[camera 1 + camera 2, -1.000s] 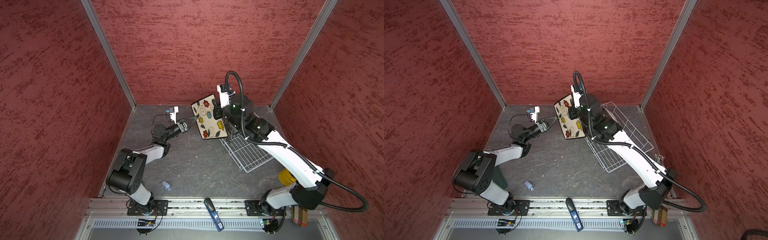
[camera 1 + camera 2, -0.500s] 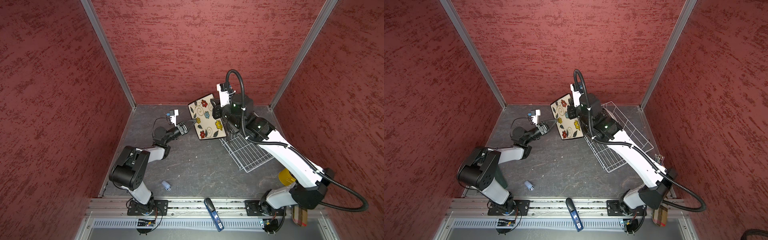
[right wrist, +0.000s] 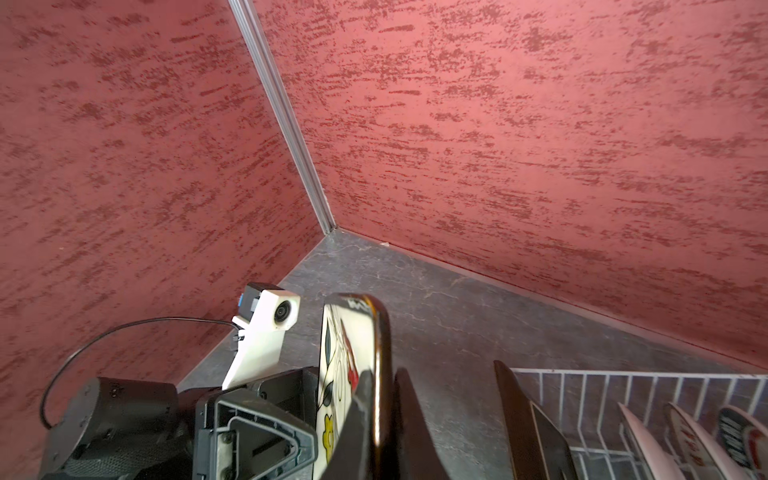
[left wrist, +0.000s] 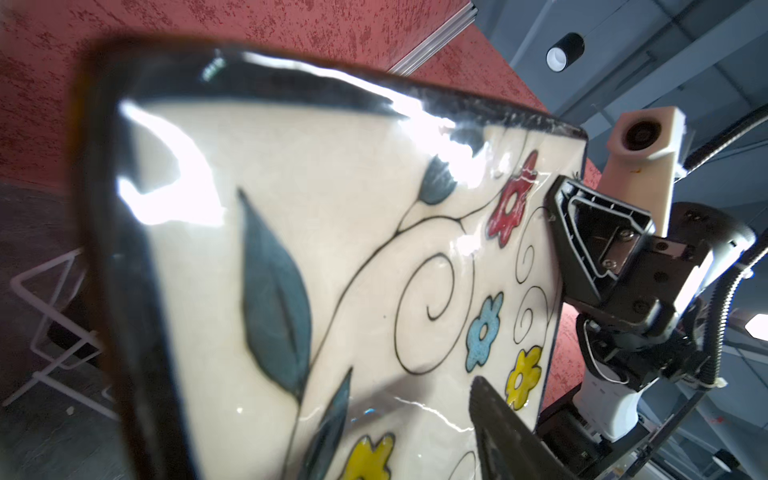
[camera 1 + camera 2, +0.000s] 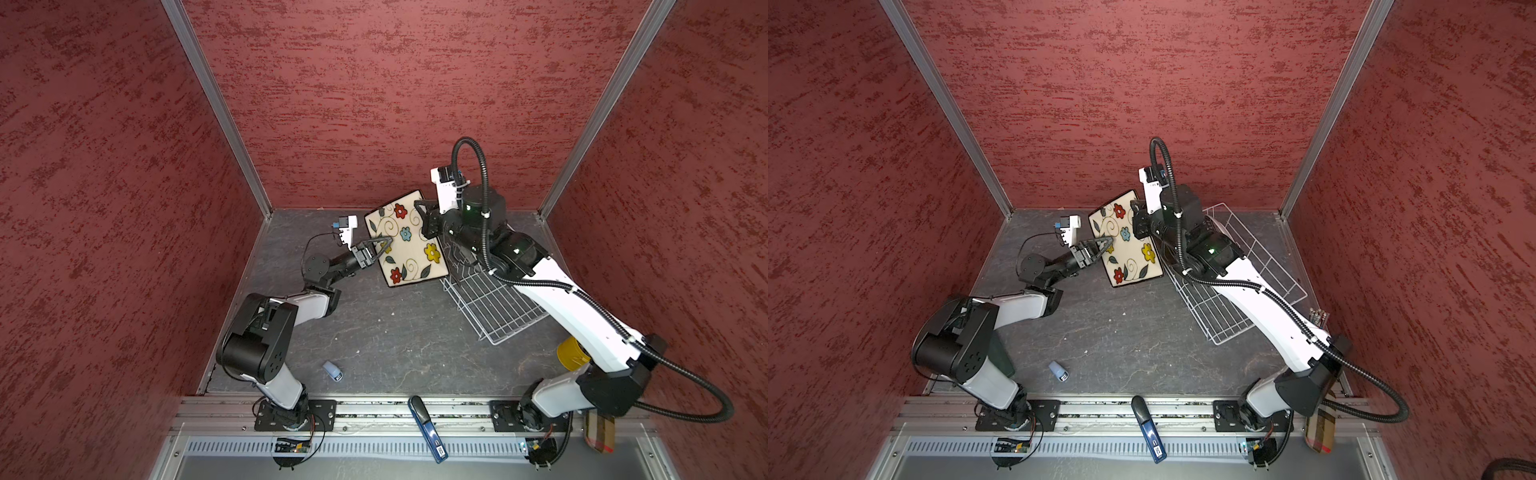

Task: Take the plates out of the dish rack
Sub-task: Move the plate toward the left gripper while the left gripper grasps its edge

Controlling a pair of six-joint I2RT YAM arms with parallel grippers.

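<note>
Lifted clear of the dark floor [image 5: 395,332] and tilted on edge, toward the floor's 12 o'clock end in both top views: the cream flowered square plate [image 5: 405,243] [image 5: 1125,247]. Pinched tight at its 2 o'clock edge by the right gripper [image 5: 428,220], with one finger on each face as seen from the right wrist. Met at its 9 o'clock edge by the left gripper [image 5: 384,243], jaws part-way apart and straddling the rim. Cannot tell whether the pads press the glaze.

At 4 o'clock from that plate, flat on the floor: the white wire dish rack [image 5: 494,307]. Standing upright between its prongs in the right wrist view: a dark brown square plate [image 3: 528,419]. Beyond it, the edges of three round plates [image 3: 685,436], too cropped to name the patterns.
</note>
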